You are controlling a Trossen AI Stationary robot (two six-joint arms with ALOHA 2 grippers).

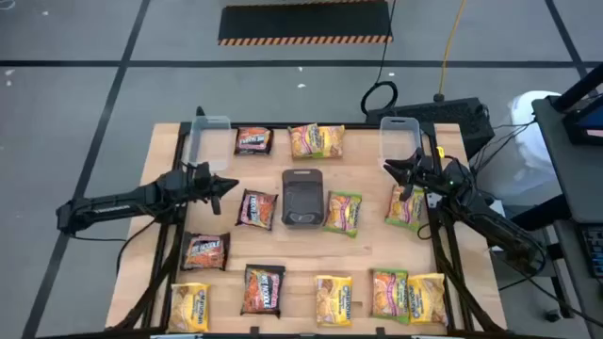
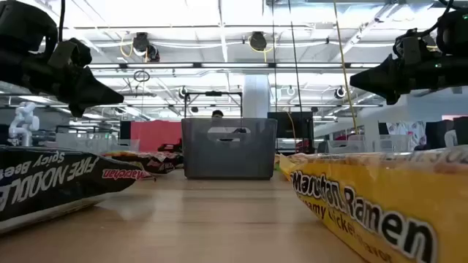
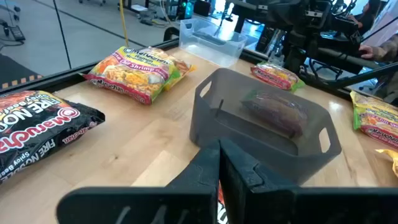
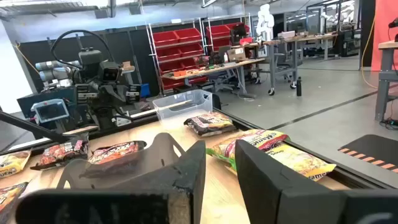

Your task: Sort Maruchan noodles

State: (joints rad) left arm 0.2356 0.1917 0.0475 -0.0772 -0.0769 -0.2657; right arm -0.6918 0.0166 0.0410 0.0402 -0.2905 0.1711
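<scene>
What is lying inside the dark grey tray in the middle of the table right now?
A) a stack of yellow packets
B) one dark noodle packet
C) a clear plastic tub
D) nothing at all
D: the high view shows the grey tray empty, with nothing lying in it.

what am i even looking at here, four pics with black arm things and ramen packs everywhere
It is one robot with two dark arms at a wooden table, photographed at once from above, from table height, and from a camera on each wrist. Ramen packets lie scattered around a dark grey tray, which is empty. Two clear tubs stand at the far edge. The left gripper is shut and the right gripper is open; both hang above the table and hold nothing.
</scene>
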